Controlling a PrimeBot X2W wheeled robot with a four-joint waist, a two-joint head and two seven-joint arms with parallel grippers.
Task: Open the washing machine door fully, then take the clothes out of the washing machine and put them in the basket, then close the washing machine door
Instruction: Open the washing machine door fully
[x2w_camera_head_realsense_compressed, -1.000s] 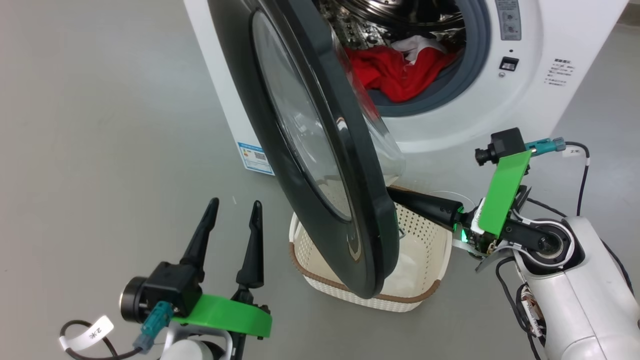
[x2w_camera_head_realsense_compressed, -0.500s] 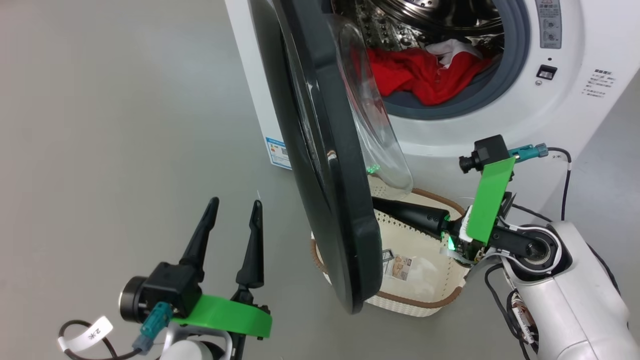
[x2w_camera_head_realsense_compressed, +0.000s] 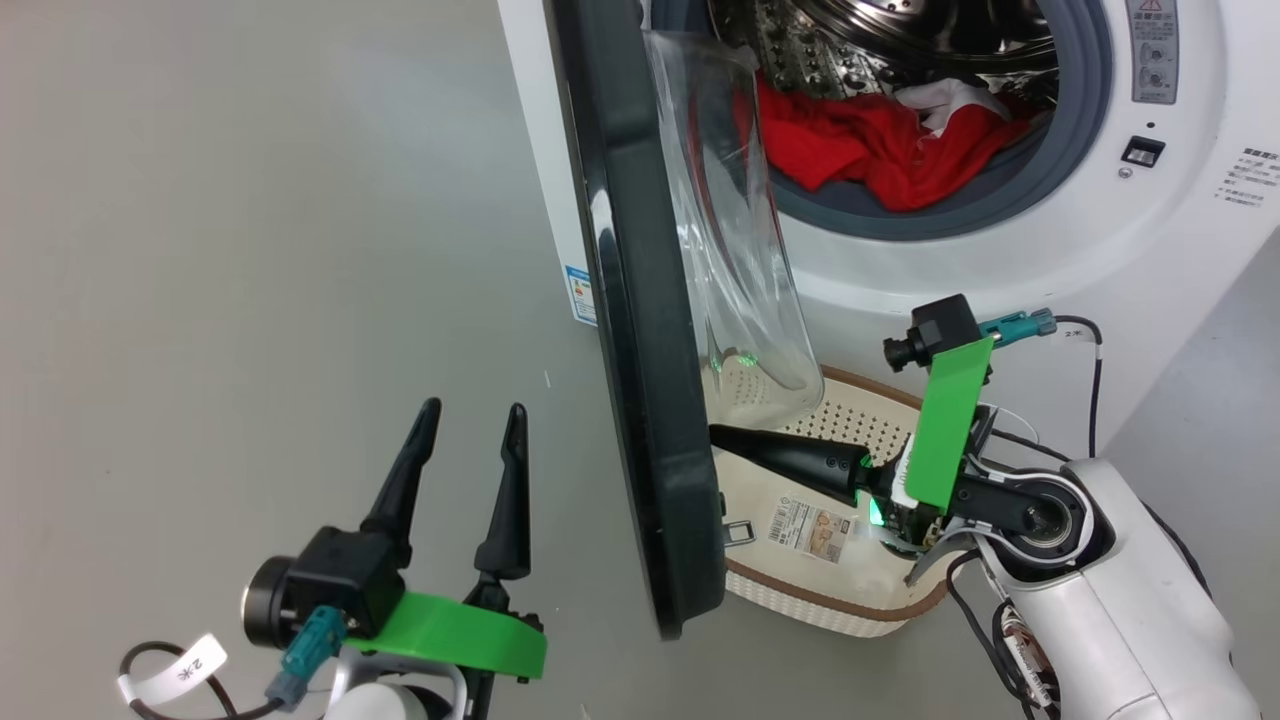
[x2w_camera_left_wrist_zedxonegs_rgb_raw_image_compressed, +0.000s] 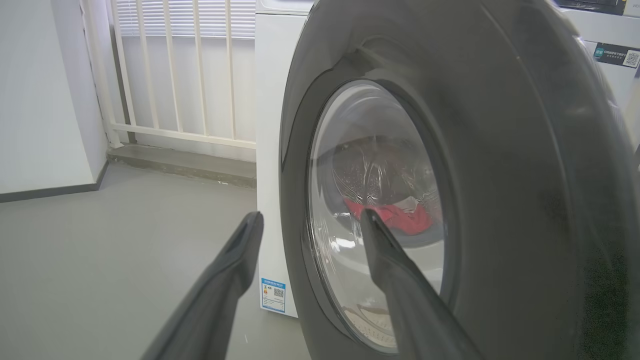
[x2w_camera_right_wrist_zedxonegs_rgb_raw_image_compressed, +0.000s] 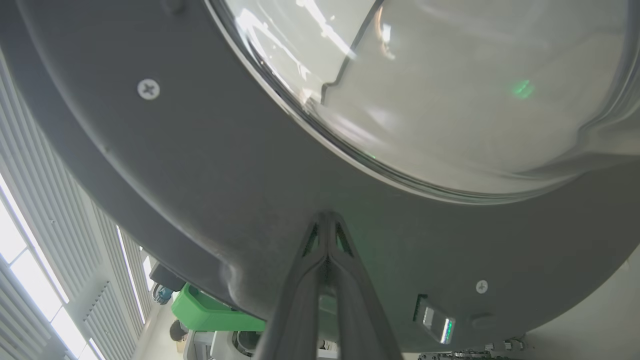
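Right gripper (x2w_camera_head_realsense_compressed: 716, 433), fingers pressed together, tips against the washing machine door (x2w_camera_head_realsense_compressed: 640, 300)'s inner face — door edge-on, mid-frame. Left gripper (x2w_camera_head_realsense_compressed: 472, 408), spread wide, sits lower left.

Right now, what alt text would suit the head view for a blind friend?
A washer's black-rimmed door stands open, edge-on, the shut right jaws against its inner side above a cream basket. Red clothes lie in the drum; the open left jaws hang at lower left.

Closed right hand (x2w_camera_head_realsense_compressed: 718, 437) against the open washing machine door (x2w_camera_head_realsense_compressed: 640, 350), above the basket (x2w_camera_head_realsense_compressed: 840, 603).
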